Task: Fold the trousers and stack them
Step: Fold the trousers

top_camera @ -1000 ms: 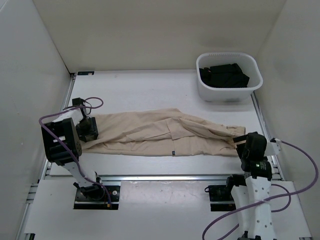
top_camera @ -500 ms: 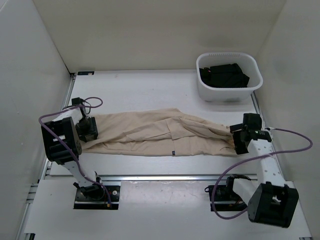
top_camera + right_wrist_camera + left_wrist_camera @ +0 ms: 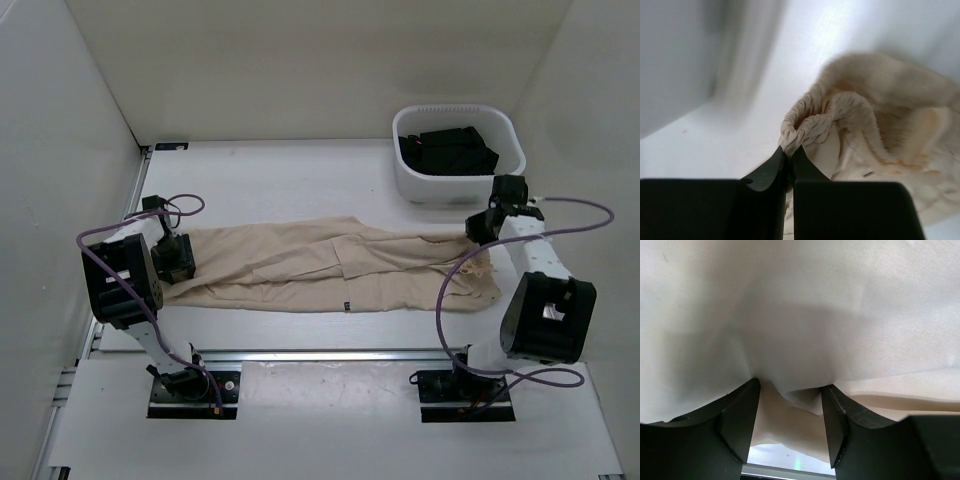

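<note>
Right fingers (image 3: pixel 765 172) swung toward bin (image 3: pixel 450 188), clamped on trousers' (image 3: pixel 300 270) gathered waistband (image 3: pixel 840 107); left fingers (image 3: pixel 737 415) apart around smooth beige cloth.

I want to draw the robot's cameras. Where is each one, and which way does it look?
Top: above and behind, looking down at the table, trousers and bin; both arms show.
Left wrist: on the left arm, looking along the left fingers, cloth between them.
Right wrist: on the right arm, looking along the shut right fingers pinching the waistband.
Shared: all three see the trousers.
</note>
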